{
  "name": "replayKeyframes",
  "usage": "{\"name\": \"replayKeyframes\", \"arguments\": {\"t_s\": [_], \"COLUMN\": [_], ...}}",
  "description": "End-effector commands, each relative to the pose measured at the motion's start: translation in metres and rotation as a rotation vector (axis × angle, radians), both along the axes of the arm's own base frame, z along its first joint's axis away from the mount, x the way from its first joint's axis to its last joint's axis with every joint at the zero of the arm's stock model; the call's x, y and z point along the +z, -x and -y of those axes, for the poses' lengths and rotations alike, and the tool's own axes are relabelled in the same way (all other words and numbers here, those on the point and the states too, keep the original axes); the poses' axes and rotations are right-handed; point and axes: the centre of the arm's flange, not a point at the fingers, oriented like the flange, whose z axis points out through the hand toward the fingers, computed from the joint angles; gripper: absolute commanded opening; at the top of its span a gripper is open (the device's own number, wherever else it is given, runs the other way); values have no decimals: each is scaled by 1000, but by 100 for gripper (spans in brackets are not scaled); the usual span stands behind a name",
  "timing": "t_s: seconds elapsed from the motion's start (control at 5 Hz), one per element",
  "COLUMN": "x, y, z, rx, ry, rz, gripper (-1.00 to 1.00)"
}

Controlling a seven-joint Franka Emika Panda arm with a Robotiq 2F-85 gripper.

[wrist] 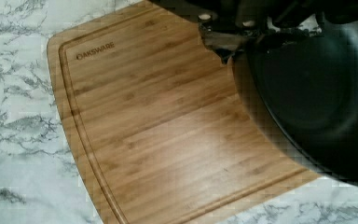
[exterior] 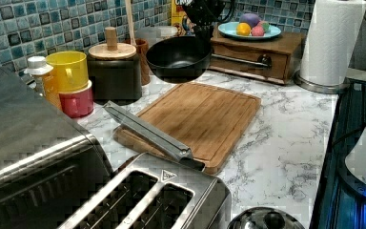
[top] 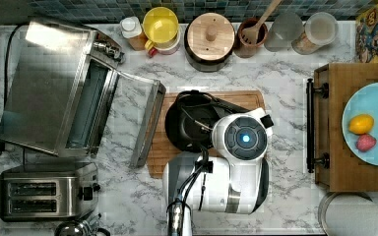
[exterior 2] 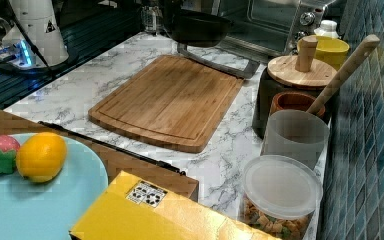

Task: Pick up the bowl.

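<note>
A: Bowl [exterior: 178, 58] status? Position relative to gripper [wrist: 223, 44]?

B: Bowl is seen raised clear of the cutting board [exterior: 198, 117] in the left view, hanging above the board's far end. In the wrist view it is slung off to one side of the fingers, rim pinched at the edge, body cantilevered outward.

A: Finger state?

B: Pressed together on the rim, judged from the wrist view; grip is at the edge, not at the centre.

A: Clearance?

B: No contact with the board is seen in the left view or the right view. Canister [exterior: 114, 70] stands just beside the bowl at the left view's left. A tilt risk is judged from the off-centre load; any further lift should be kept vertical.
</note>
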Motion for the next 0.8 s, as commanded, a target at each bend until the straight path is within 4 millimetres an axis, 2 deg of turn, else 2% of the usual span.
{"name": "replayKeyframes", "arguments": {"t_s": [0.2,0.8], "x": [108,108], "y": [-12,-12], "z": [-37,-37], "rx": [29,29], "ry": [27,27], "rz": [185,186], "gripper": [-100,-100]}}
